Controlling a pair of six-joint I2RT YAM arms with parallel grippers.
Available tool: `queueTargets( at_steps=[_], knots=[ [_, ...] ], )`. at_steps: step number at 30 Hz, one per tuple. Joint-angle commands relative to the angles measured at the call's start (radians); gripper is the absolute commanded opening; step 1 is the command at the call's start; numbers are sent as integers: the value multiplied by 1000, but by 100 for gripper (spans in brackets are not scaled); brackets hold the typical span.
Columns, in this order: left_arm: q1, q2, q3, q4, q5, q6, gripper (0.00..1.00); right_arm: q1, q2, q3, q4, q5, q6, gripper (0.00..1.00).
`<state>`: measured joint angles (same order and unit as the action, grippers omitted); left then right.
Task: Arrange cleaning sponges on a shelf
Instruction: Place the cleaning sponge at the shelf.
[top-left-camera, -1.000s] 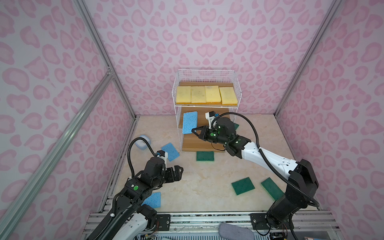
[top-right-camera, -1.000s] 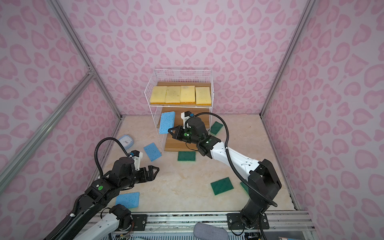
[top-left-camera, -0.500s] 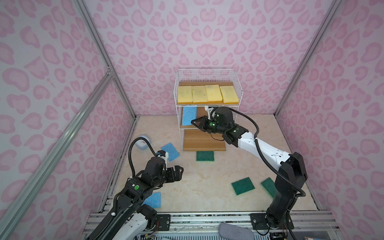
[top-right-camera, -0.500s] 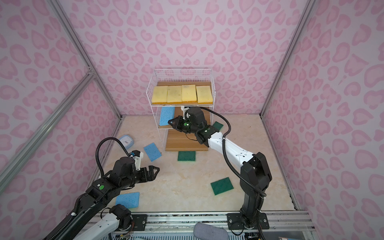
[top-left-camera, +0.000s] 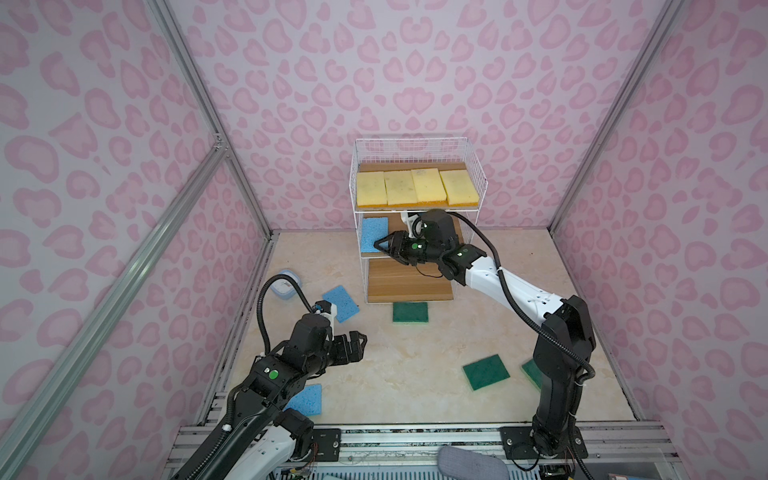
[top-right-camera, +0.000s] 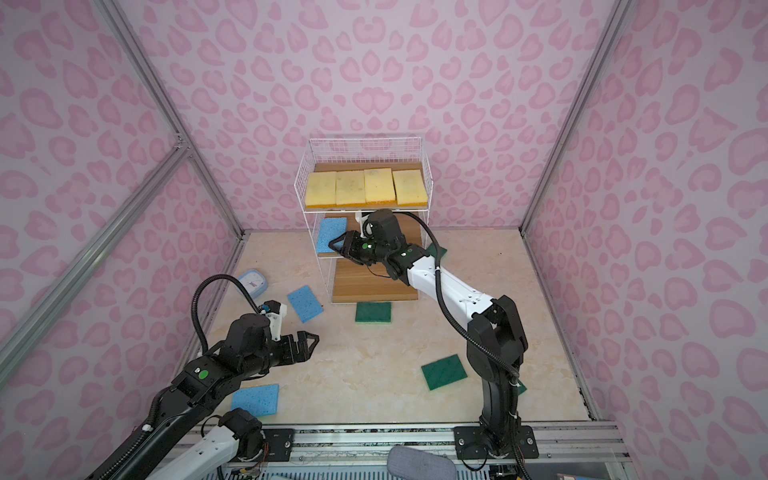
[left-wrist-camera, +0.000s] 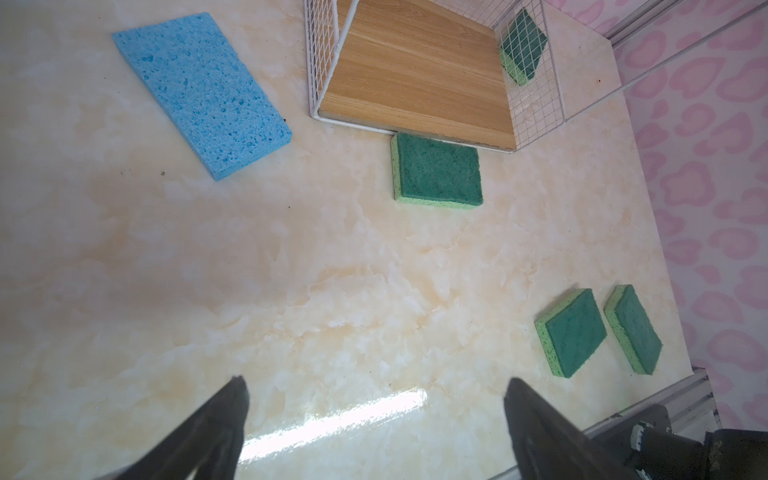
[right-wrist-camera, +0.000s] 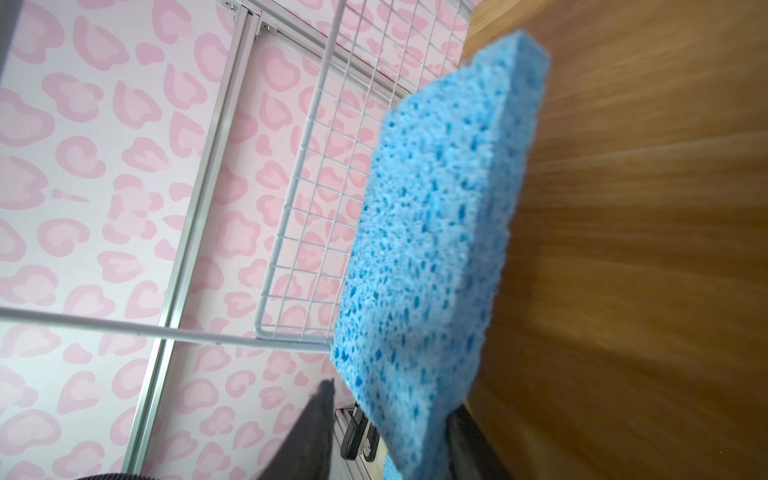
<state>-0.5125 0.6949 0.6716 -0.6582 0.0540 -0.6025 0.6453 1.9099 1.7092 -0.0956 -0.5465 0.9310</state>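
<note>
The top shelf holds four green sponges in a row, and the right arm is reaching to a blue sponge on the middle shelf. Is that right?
Not quite. The four sponges on the top shelf are yellow, not green; both top views show it. The rest holds: the right gripper is at a blue sponge on the middle shelf.

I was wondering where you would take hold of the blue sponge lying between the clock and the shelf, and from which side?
Grip the blue sponge across its width, pinching the two long edges near the middle, coming down from above with the left gripper turned to match its diagonal. It lies flat with every edge free, and the long way looks too wide.
</note>
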Motion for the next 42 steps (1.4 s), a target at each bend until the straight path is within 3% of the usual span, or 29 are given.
queueTargets(
  at_steps=[1,15,22,38,40,42],
  knots=[
    [1,7,2,7,-5,1,97,-4,2,-6,-3,11,-15,59],
    [2,41,10,12,-9,-10,97,1,-72,-86,-26,45,-72,87],
    [2,48,16,14,-10,-19,97,30,-92,-53,-168,146,-192,99],
    [2,46,14,5,-14,-26,97,76,-138,-107,-154,210,-212,98],
    [2,48,16,6,-16,-25,97,74,-147,-118,-147,211,-209,93],
    [2,51,18,6,-18,-25,97,66,-156,-137,-128,197,-193,77]
  ],
)
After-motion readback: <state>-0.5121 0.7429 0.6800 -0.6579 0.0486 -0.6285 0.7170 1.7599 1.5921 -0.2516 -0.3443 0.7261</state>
